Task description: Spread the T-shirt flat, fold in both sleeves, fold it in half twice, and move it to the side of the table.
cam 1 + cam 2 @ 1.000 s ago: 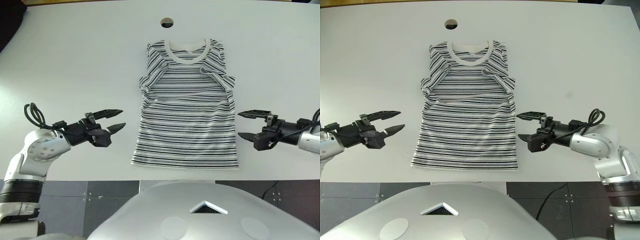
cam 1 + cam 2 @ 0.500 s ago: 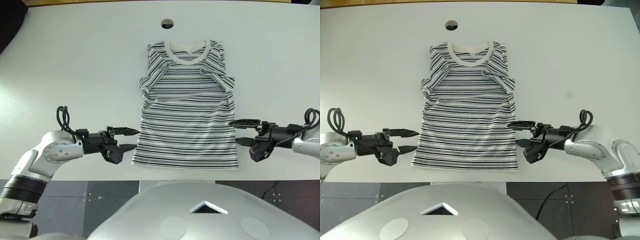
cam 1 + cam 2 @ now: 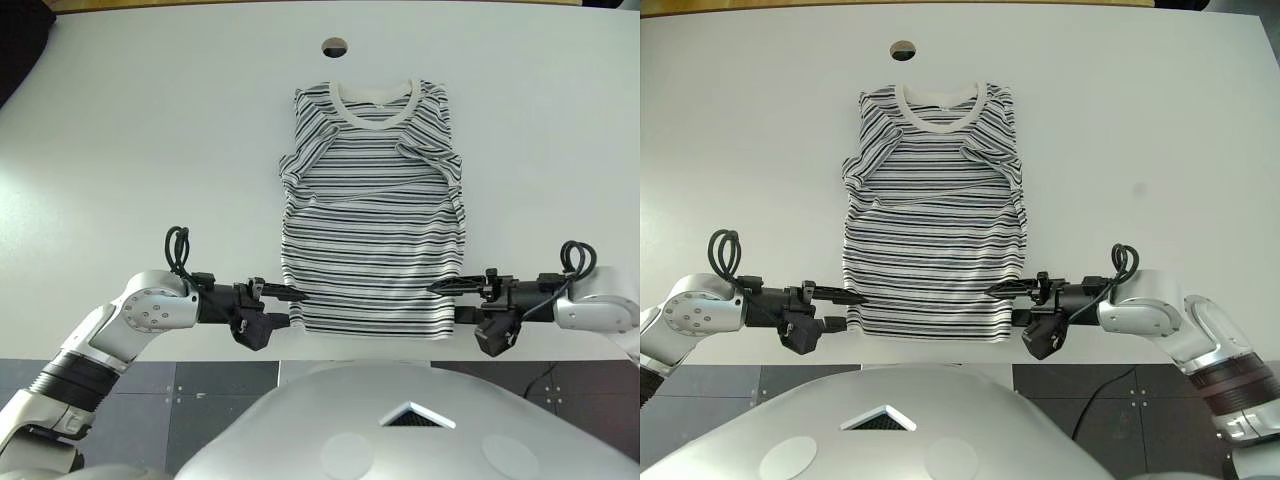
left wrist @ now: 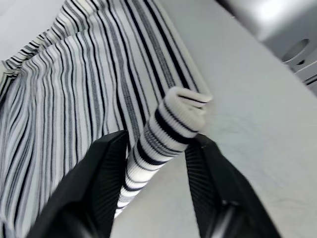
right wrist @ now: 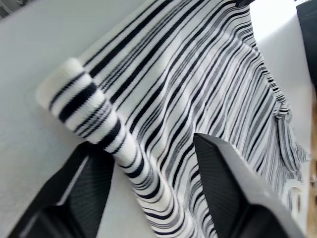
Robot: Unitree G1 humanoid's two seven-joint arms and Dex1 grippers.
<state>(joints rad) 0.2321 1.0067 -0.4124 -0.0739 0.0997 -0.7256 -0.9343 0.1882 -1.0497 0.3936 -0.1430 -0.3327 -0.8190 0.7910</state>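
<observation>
A black-and-white striped T-shirt [image 3: 372, 200] lies on the white table [image 3: 140, 150], collar away from me and both sleeves folded in over the chest. My left gripper [image 3: 283, 306] is at its near left hem corner and my right gripper [image 3: 447, 300] at the near right corner. Both stand open, each with a finger above and a finger below the cloth. In the left wrist view the hem [image 4: 168, 129] is bunched into a roll between the black fingers [image 4: 99, 178]. The right wrist view has the same rolled hem [image 5: 94, 119] between wider-set fingers [image 5: 228, 178].
A small round hole [image 3: 334, 46] sits in the table just beyond the collar. The table's front edge [image 3: 150, 358] runs right under both grippers. Bare tabletop lies to the left and right of the shirt.
Both grippers have swung inward from beside the shirt onto its near hem corners. The hem is pushed in and bunched, so the shirt's near edge is narrower than before.
</observation>
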